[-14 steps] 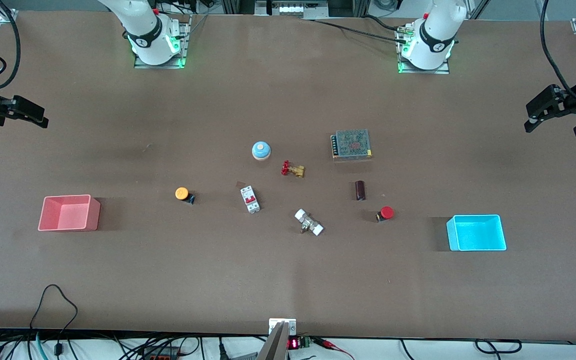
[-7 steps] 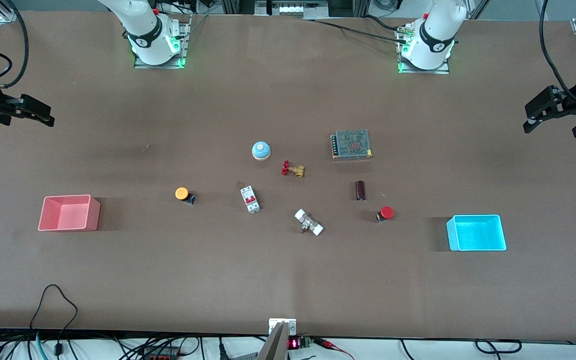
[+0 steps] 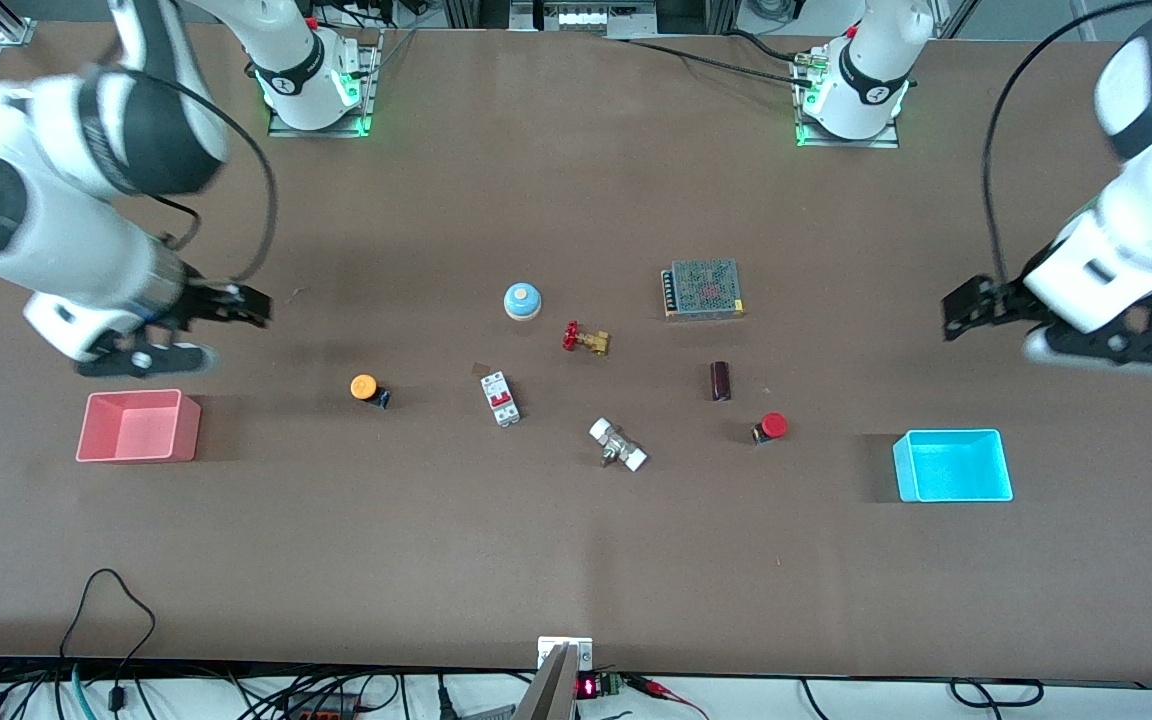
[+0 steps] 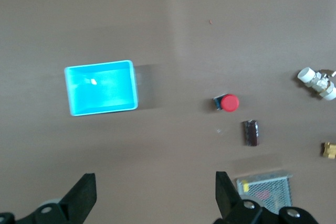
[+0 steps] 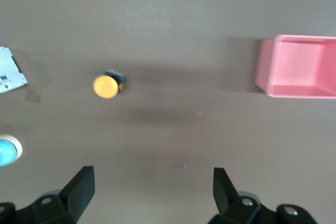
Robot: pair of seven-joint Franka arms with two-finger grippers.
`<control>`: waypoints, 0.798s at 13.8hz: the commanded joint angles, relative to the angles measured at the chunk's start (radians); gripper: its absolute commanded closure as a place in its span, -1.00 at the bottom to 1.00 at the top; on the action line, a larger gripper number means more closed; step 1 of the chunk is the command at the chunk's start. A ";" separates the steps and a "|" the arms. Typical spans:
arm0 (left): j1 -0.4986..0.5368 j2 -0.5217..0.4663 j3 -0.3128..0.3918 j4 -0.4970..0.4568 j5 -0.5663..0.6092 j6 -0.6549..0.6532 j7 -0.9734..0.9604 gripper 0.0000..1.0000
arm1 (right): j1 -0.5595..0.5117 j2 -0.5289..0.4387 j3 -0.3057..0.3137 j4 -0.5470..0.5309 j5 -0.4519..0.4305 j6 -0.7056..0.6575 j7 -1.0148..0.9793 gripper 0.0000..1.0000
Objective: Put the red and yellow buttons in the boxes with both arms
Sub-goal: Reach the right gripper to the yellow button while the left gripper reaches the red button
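- Red button (image 3: 771, 426) lies on the bench (image 3: 576, 560), toward the left arm's end, apart from the cyan box (image 3: 953, 465); its cap faces up. It also shows in the left wrist view (image 4: 228, 103).
- Yellow button (image 3: 366, 387) lies on the bench toward the right arm's end, well apart from the pink box (image 3: 139, 426); also seen in the right wrist view (image 5: 107, 85).
- Both boxes stand open-topped; nothing shows in either. Cyan box in the left wrist view (image 4: 101, 87), pink box in the right wrist view (image 5: 298, 66).
- Left pincer (image 3: 966, 305) hangs over bare bench, above the cyan box's end; fingers (image 4: 82, 196) spread wide, holding nothing.
- Right pincer (image 3: 236, 305) hangs over bare bench between the pink box and the yellow button; fingers (image 5: 80, 184) spread wide, holding nothing.
- Between the buttons lie a breaker (image 3: 500, 398), a white-capped fitting (image 3: 618, 445), a brass valve (image 3: 587, 339), a blue dome (image 3: 523, 300), a dark cylinder (image 3: 721, 380) and a mesh-covered unit (image 3: 703, 288).
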 commanded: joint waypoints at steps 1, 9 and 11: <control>-0.024 0.082 -0.020 0.025 -0.003 0.037 -0.081 -1.00 | 0.022 0.078 -0.009 0.020 0.076 0.055 0.010 -1.00; -0.145 0.318 -0.018 0.011 -0.002 0.292 -0.360 -1.00 | 0.091 0.255 -0.009 0.012 0.079 0.198 0.034 -1.00; -0.157 0.362 -0.017 0.008 0.000 0.315 -0.394 -1.00 | 0.088 0.284 -0.009 0.012 0.081 0.232 0.063 -1.00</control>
